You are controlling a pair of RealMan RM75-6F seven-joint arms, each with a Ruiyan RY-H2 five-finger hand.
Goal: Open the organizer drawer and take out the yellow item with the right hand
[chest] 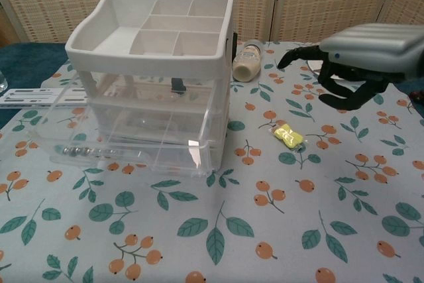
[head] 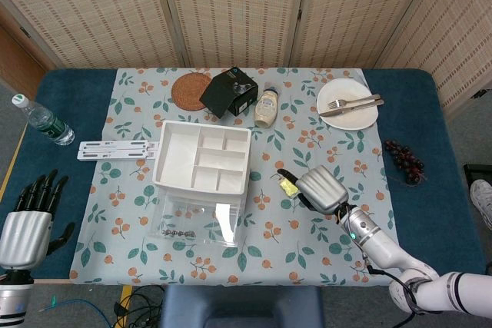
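Observation:
The white organizer (head: 203, 160) (chest: 154, 36) stands mid-table, its clear top drawer (head: 196, 223) (chest: 119, 144) pulled out toward the front. The small yellow item (head: 289, 187) (chest: 289, 135) lies flat on the floral cloth to the right of the organizer. My right hand (head: 319, 188) (chest: 361, 48) hovers above and just right of it, fingers spread, holding nothing. My left hand (head: 29, 217) is off the table's left edge at the lower left, fingers extended and empty.
A jar (head: 266, 107) (chest: 247, 60), a black box (head: 229, 91) and a cork coaster (head: 191, 90) sit behind the organizer. A plate with fork (head: 347, 103), grapes (head: 403, 160), a water bottle (head: 42, 120) and a white strip (head: 117, 149) lie around the edges.

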